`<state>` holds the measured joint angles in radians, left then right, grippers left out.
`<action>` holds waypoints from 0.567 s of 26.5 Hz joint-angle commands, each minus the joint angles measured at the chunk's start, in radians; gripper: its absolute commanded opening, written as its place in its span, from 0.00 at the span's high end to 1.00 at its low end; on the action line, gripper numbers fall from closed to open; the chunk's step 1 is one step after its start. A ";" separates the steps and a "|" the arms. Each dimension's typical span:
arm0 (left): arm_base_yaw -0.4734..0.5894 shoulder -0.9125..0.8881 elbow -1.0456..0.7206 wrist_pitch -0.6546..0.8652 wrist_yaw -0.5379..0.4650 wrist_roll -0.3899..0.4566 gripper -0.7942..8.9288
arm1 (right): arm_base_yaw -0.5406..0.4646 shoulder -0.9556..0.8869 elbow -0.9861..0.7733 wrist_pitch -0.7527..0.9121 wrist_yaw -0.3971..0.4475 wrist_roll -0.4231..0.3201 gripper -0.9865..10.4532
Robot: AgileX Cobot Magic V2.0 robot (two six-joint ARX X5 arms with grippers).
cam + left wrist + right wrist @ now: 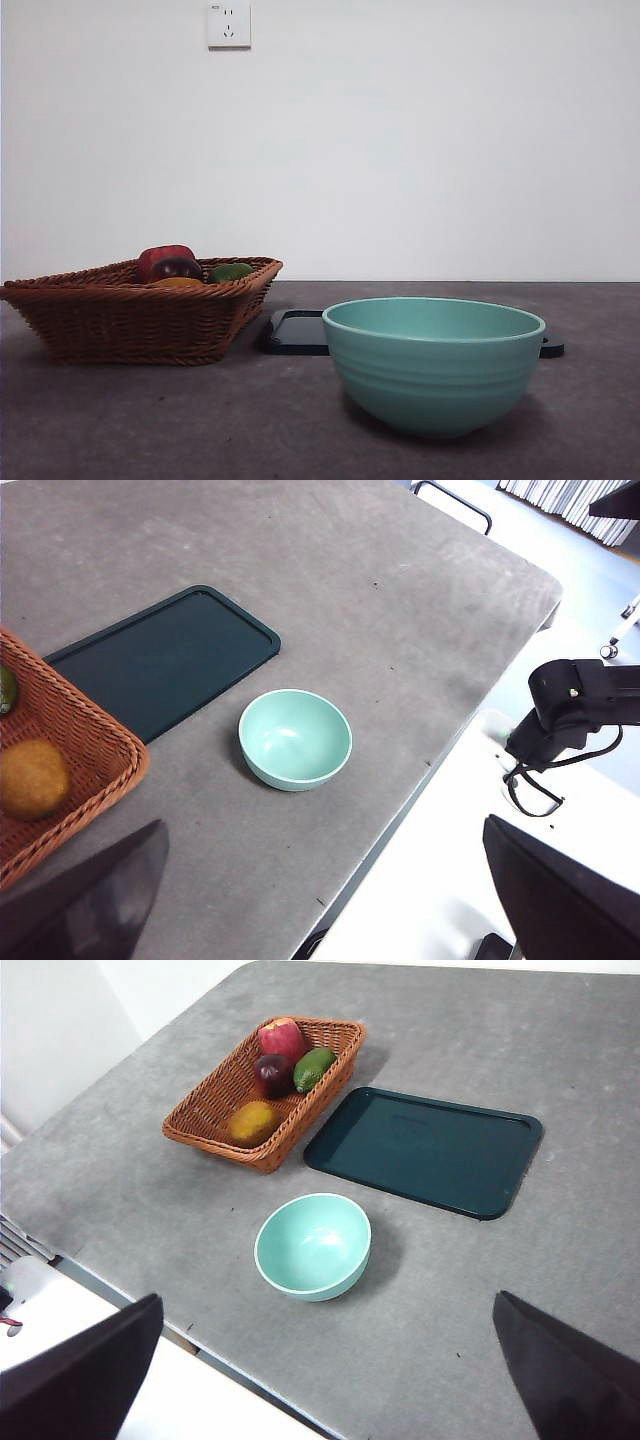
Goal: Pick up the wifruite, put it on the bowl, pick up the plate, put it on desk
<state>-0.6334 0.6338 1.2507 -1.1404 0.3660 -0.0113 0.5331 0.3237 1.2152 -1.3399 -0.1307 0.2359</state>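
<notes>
On the bench (560,1290) you've got the wifruite (252,1121) sitting in the wicker basket (205,1125), beside a red fruit, a dark purple fruit (277,1055) and another fruit (313,1068). Your teal bowl (313,1245) stands empty, near the basket, just in front of the dark tray (425,1150). Both arms hover high above the bench: your left gripper (320,920) has its jaws spread wide, holding nothing, and your right gripper (320,1400) likewise.
</notes>
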 commanded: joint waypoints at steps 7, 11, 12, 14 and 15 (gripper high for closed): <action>-0.007 0.007 0.010 0.014 0.001 -0.004 0.88 | 0.006 0.001 0.013 -0.052 0.000 -0.018 0.91; -0.007 0.007 0.010 0.019 0.001 -0.001 0.91 | 0.006 0.001 0.013 -0.036 0.003 -0.032 0.91; -0.007 0.007 0.010 0.019 0.001 0.000 0.91 | 0.006 0.001 0.013 -0.034 0.003 -0.032 0.91; -0.007 0.007 0.010 0.019 0.001 0.000 0.91 | 0.006 0.001 0.013 -0.034 0.001 -0.031 0.91; -0.007 0.007 0.010 0.018 0.001 0.000 0.91 | 0.006 0.001 0.013 -0.034 0.000 -0.031 0.91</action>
<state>-0.6334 0.6338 1.2507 -1.1320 0.3660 -0.0139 0.5331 0.3237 1.2148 -1.3346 -0.1299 0.2134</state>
